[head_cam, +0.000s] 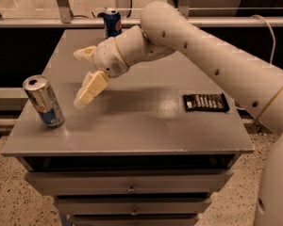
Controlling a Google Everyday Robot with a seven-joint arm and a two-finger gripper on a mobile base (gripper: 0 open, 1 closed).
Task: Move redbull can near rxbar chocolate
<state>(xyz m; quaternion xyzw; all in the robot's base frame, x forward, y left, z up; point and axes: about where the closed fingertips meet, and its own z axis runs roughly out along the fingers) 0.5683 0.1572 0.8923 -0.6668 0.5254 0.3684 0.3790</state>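
The redbull can, slim and silver with blue lower panels, stands upright near the front left corner of the grey table. The rxbar chocolate, a flat black wrapper with white lettering, lies near the table's right edge. My gripper hangs over the left-middle of the table, just right of the redbull can and apart from it. It is open and empty, with one cream finger pointing down toward the can's side and the other finger higher up.
A shorter dark blue can stands at the table's back edge, behind my arm. The white arm crosses over the table from the right. Drawers sit below the tabletop. A railing runs behind the table.
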